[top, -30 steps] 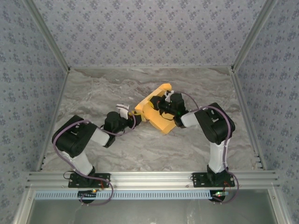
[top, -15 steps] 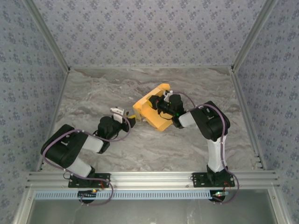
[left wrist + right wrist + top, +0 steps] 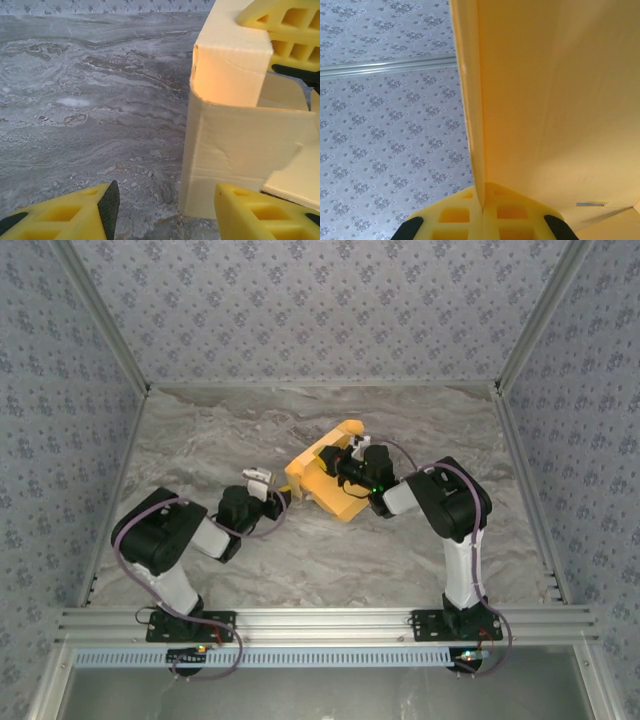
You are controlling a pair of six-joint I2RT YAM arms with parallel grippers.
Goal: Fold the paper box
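Note:
The paper box (image 3: 318, 478) is orange-yellow card, partly raised, lying mid-table. In the left wrist view its upright corner wall (image 3: 235, 145) stands just ahead of my fingers, with a flap bent over on top. My left gripper (image 3: 281, 497) is low at the box's left side, open (image 3: 165, 212), nothing between its fingers; the right fingertip (image 3: 260, 212) sits in front of the wall's foot. My right gripper (image 3: 350, 467) reaches in from the right and is shut (image 3: 482, 202) on the edge of a card wall (image 3: 555, 100) that rises from between its fingers.
The grey marbled tabletop (image 3: 220, 440) spreads to the left of and behind the box. Patterned walls (image 3: 60, 420) close in three sides. An aluminium rail (image 3: 320, 622) with both arm bases runs along the near edge.
The left arm drew back from the box, then came forward to its left side again, jaws a little wider. The box shifted slightly left with the right gripper still on it.

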